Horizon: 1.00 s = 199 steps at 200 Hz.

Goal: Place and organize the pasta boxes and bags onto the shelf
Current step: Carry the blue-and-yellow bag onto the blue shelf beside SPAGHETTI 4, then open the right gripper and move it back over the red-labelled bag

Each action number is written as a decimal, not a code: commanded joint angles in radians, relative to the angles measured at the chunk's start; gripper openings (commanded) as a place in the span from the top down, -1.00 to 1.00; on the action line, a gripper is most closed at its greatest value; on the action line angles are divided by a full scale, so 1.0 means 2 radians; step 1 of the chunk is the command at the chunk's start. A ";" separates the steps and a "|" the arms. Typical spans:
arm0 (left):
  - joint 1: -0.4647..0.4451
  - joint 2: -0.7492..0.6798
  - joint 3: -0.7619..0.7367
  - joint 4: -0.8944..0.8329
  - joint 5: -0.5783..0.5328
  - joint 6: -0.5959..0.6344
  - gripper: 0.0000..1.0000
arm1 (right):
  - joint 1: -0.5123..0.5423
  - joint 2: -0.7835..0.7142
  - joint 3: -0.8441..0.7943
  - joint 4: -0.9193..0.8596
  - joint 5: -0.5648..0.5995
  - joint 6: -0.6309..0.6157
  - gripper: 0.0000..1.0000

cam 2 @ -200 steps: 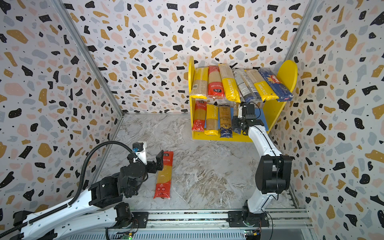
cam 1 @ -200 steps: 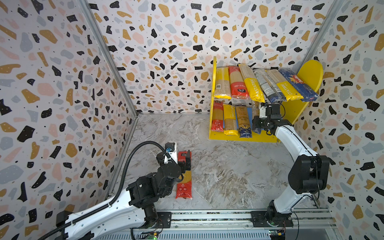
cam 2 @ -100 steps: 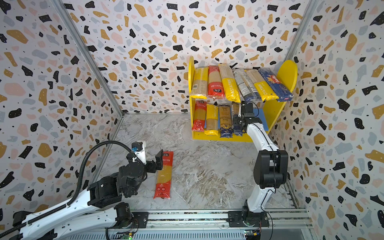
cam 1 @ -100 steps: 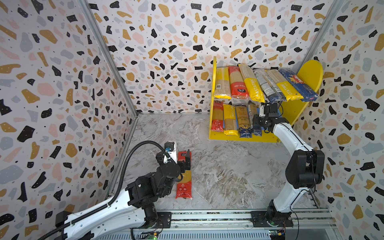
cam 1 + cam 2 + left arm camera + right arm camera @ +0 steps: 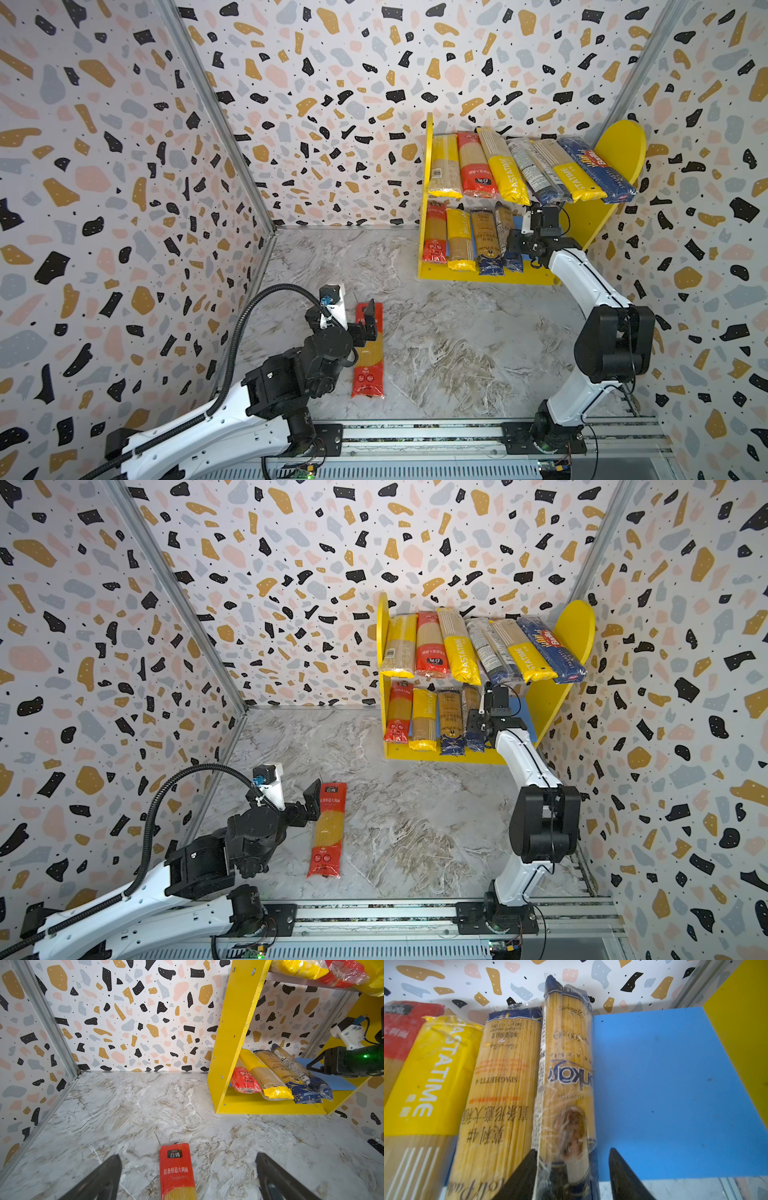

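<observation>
Blue-board [image 5: 664, 1084] side: opening the right end effector [image 5: 572, 1150] off the freshly shelved spaghetti pack [image 5: 566, 1053], leaving only the red pack [image 5: 176, 1169] under the spread left end effector [image 5: 188, 1155].

Terrazzo-patterned walls [image 5: 332, 83] close me in on three sides, joined by grey metal corner posts [image 5: 220, 124]; beneath me lies a grey-white marbled floor [image 5: 457, 353], evenly lit.

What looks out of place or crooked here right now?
One red pack lies on the table, not on the shelf. On the top tier, the dark blue pack and its neighbours fan out at a slant and overhang the front. On the lower tier, the rightmost pack looks tipped onto its edge.
</observation>
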 commanded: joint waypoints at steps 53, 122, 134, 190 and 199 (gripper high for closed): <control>-0.001 -0.017 -0.003 -0.020 -0.003 -0.041 -0.99 | 0.059 -0.159 -0.106 -0.010 0.007 0.031 -0.60; -0.001 -0.042 -0.023 -0.070 -0.003 -0.105 -0.99 | 0.228 -0.314 -0.222 -0.073 0.083 0.113 -0.78; -0.001 -0.040 -0.026 -0.080 -0.004 -0.116 -0.99 | 0.262 -0.333 -0.232 -0.085 0.093 0.125 -0.81; 0.000 0.013 -0.044 -0.124 -0.008 -0.175 -0.99 | 0.402 -0.359 -0.269 -0.074 0.096 0.194 -0.88; -0.001 0.011 -0.042 -0.132 -0.016 -0.187 -0.99 | 0.432 -0.349 -0.277 -0.070 0.106 0.208 -0.89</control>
